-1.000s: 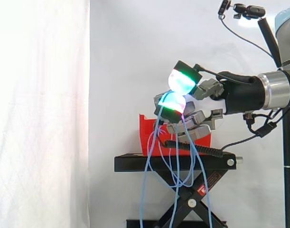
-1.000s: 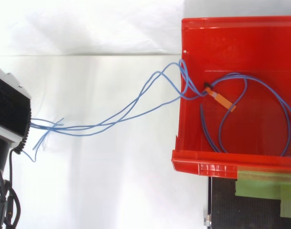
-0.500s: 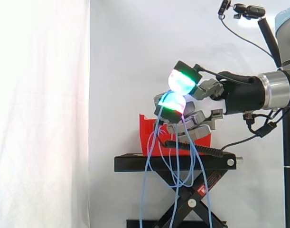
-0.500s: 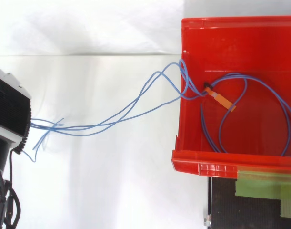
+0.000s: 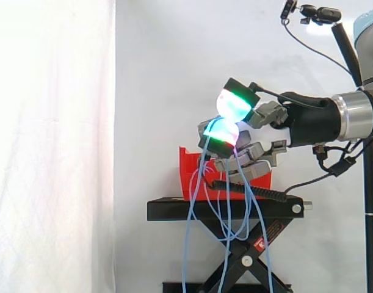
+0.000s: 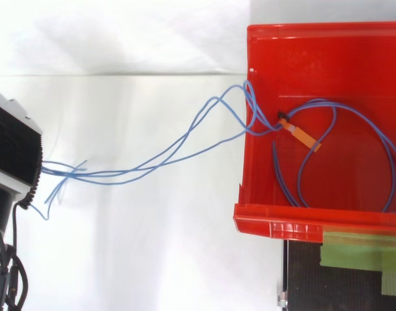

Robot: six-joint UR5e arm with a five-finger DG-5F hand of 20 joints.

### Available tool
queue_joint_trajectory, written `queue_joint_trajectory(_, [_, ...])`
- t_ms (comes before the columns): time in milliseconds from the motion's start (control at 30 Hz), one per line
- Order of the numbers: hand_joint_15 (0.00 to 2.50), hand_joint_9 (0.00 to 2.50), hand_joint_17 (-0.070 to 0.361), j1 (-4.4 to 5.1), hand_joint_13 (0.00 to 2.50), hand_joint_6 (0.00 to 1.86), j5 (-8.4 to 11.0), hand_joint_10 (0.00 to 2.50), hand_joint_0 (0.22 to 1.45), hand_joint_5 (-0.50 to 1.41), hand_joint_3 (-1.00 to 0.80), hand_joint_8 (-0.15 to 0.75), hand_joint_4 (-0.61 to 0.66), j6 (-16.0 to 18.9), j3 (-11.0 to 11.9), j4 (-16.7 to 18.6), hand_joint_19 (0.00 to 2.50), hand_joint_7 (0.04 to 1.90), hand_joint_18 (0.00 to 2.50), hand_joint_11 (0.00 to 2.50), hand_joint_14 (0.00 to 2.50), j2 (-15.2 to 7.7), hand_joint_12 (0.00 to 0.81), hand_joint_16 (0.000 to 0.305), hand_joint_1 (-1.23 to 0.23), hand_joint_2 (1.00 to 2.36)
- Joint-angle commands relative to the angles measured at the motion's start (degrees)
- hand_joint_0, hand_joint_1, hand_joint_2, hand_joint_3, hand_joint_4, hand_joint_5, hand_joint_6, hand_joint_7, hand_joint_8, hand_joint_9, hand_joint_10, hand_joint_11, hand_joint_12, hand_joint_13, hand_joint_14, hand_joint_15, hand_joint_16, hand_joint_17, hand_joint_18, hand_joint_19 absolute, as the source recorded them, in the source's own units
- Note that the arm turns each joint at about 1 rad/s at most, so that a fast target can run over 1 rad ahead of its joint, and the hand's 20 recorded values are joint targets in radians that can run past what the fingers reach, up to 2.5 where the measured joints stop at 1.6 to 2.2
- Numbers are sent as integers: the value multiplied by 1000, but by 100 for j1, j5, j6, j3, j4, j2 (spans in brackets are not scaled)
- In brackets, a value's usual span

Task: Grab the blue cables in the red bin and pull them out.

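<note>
Several thin blue cables (image 6: 178, 149) run from the red bin (image 6: 282, 227) over its left wall to my hand (image 6: 13, 152) at the left edge of the top view. A loop of cable with an orange tag (image 6: 304, 137) still lies on the bin floor. In the side view my hand (image 5: 305, 125) hovers above and in front of the red bin (image 5: 189, 171), its green-glowing fingertips (image 5: 232, 104) curled and pinching the blue cables (image 5: 189, 232). Their loose strands hang down past the stand towards the floor.
The bin sits on a black scissor stand (image 5: 174, 210) before the light grey wall. Strips of green tape (image 6: 360, 256) lie on the stand's top beside the bin. A small camera on a stalk (image 5: 320, 13) stands above the arm.
The hand and bin have not moved. The leftmost hanging cable has swung very slightly to the right.
</note>
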Motion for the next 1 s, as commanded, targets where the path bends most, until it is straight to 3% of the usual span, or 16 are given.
queue_joint_trajectory(0, [1199, 535, 85, 0, 795, 1190, 0, 2500, 989, 531, -906, 231, 33, 5, 0, 0, 1704, 471, 1272, 1320, 2500, -2, 325, 38, -1015, 1003])
queue_joint_trajectory(967, [1218, 537, 88, 0, 798, 1188, 0, 2500, 990, 532, -907, 231, 34, 5, 0, 0, 1692, 473, 1269, 1327, 2500, -2, 325, 39, -1014, 1003])
